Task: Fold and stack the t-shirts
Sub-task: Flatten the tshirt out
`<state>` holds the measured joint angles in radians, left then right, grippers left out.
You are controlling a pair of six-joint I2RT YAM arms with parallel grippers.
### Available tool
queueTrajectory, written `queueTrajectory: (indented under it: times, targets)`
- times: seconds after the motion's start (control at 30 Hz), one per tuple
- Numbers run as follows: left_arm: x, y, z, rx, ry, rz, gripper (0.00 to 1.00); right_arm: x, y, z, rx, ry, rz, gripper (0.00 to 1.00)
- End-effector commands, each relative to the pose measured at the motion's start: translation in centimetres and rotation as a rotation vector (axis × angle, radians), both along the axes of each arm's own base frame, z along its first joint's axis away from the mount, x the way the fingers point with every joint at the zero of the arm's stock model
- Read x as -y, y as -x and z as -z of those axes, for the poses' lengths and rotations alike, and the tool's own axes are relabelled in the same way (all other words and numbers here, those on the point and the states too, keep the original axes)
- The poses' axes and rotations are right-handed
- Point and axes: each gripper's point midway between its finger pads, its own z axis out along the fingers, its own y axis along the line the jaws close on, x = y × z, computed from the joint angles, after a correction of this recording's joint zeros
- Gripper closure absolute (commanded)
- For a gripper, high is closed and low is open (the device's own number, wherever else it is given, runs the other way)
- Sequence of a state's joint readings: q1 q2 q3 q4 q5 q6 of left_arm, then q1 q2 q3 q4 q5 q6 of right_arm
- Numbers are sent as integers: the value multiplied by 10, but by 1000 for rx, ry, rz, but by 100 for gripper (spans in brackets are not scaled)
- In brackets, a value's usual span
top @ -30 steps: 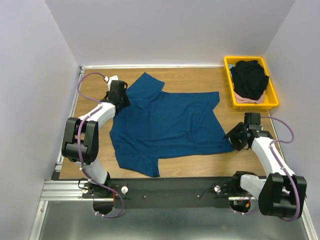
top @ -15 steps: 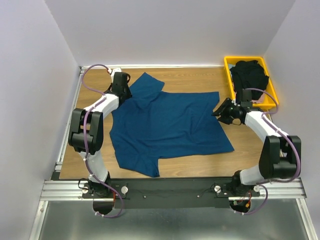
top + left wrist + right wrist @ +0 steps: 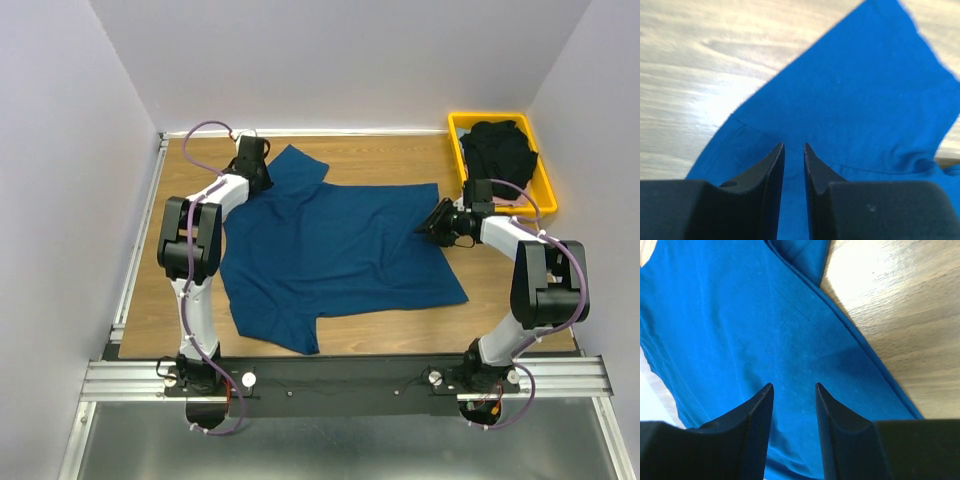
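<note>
A dark blue t-shirt [image 3: 330, 250] lies spread flat on the wooden table, with no print showing. My left gripper [image 3: 261, 182] is low over its far left sleeve [image 3: 855, 100]. Its jaws [image 3: 794, 145] stand open by a narrow gap with blue cloth showing between them. My right gripper [image 3: 430, 224] hovers over the shirt's right side. Those jaws [image 3: 794, 385] are open wider, over the hem edge [image 3: 850, 340]. A black t-shirt [image 3: 497, 155] lies bunched in the tray at the far right.
The yellow plastic tray [image 3: 520, 211] stands at the table's far right corner, just behind my right arm. Grey walls close in the table on three sides. Bare wood [image 3: 180, 300] shows left of the shirt and along its right side [image 3: 500, 290].
Both arms swung away from the near side: the right gripper went from the shirt's near right corner partway up its right side, the left farther up the sleeve. Both jaws narrowed.
</note>
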<state>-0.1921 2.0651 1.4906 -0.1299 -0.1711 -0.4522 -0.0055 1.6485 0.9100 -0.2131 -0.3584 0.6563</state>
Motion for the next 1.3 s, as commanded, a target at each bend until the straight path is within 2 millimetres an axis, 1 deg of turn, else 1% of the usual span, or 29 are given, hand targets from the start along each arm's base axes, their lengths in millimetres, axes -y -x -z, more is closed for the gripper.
queueTrajectory:
  times: [0.0,0.03,0.1,0.13,0.17,0.27,0.33,0.47,0.5,0.53,0.57,0.6,0.63,0.7,0.77,0.8,0.9,0.93,1.0,1.03,1.17,1.2,1.27]
  targets:
    - [4,7,24,-83,-4,31,71,0,4,14,-15,5,7,55]
    - [4,8,31,-99,-8,32,71,0,8,18,-28,6,8,55]
    - [5,9,35,-114,-9,36,71,2,12,23,-41,16,12,55]
    - [5,11,40,-126,-9,37,71,3,19,31,-63,24,16,55]
    - [3,12,44,-138,-14,32,71,7,21,34,-69,42,27,55]
    - [0,12,46,-147,-27,26,71,10,37,47,-108,64,34,55]
    - [-5,13,48,-161,-33,11,71,17,42,52,-120,83,55,55]
    - [-13,15,51,-180,-33,-10,71,30,61,59,-157,108,103,55]
    - [-17,15,51,-183,-37,-19,71,35,69,61,-171,113,127,55]
    - [-18,16,52,-187,-36,-24,71,41,72,61,-176,131,153,55]
    - [-20,15,51,-186,-38,-27,72,42,77,60,-184,128,162,55]
    - [-22,15,52,-189,-36,-32,72,50,84,64,-199,151,189,55]
    - [-25,15,53,-190,-34,-40,72,53,88,59,-193,163,204,55]
    - [-28,14,52,-189,-31,-48,72,64,95,59,-201,196,247,55]
    - [-31,13,53,-190,-30,-55,72,70,101,53,-203,215,278,54]
    - [-33,12,53,-189,-31,-57,72,76,108,54,-222,243,296,54]
    - [-36,11,52,-185,-21,-63,72,87,112,49,-219,297,325,54]
    - [-36,11,53,-187,-20,-64,72,88,111,47,-218,305,320,54]
    - [-36,9,51,-180,-14,-61,72,88,98,36,-178,318,272,53]
    - [-37,7,51,-177,-11,-61,70,83,83,24,-137,300,226,52]
    - [-32,-1,42,-148,6,-44,66,67,43,-6,-29,265,101,50]
    - [-31,-6,37,-130,9,-38,63,58,20,-25,36,286,42,50]
    - [-29,-10,28,-108,10,-30,60,46,1,-36,81,314,-15,50]
